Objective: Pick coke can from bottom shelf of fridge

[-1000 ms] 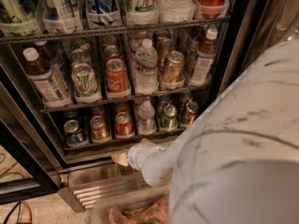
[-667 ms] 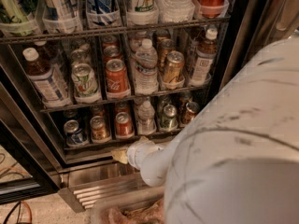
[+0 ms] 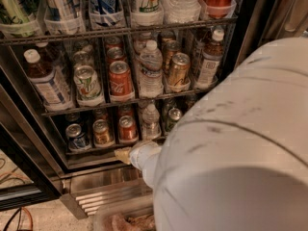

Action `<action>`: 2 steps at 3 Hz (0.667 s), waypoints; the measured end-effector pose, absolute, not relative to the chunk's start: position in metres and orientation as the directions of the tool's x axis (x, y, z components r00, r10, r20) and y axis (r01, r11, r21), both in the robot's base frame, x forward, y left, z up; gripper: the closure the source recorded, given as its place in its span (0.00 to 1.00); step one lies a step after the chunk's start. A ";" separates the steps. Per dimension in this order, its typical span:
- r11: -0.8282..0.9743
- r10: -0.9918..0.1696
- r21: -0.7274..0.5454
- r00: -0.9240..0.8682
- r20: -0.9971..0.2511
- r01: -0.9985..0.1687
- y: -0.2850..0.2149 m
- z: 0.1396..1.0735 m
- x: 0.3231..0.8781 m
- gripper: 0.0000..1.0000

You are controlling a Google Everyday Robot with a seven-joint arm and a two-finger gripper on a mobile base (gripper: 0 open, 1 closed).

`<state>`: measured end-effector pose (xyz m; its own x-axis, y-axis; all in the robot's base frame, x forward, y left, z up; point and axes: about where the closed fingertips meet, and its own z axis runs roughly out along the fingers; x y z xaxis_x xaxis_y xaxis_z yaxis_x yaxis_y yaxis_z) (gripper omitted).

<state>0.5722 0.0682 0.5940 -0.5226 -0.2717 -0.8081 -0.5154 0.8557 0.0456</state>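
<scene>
The coke can (image 3: 127, 128) stands upright on the bottom shelf (image 3: 91, 149) of the open fridge (image 3: 251, 28), between a gold-brown can (image 3: 102, 132) and a small water bottle (image 3: 150, 121). A blue-and-silver can (image 3: 76, 136) stands at the shelf's left. My gripper (image 3: 123, 154) hangs just below and in front of the shelf's front edge, a little under the coke can and apart from it. My white arm (image 3: 231, 148) fills the right side and hides the shelf's right end.
A second red can (image 3: 119, 78) stands on the middle rack with a green-and-white can (image 3: 87, 82), bottles and a gold can (image 3: 178, 69). The ribbed steel base (image 3: 108, 190) lies below the gripper. An open door frame (image 3: 24, 189) and cables (image 3: 14, 220) are at lower left.
My gripper has risen slightly toward the front edge of the bottom shelf. My arm covers more of the right side. The cans have not moved.
</scene>
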 end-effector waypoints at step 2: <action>0.850 -0.277 0.037 -0.505 -0.818 -0.525 0.077 0.588 0.602 0.23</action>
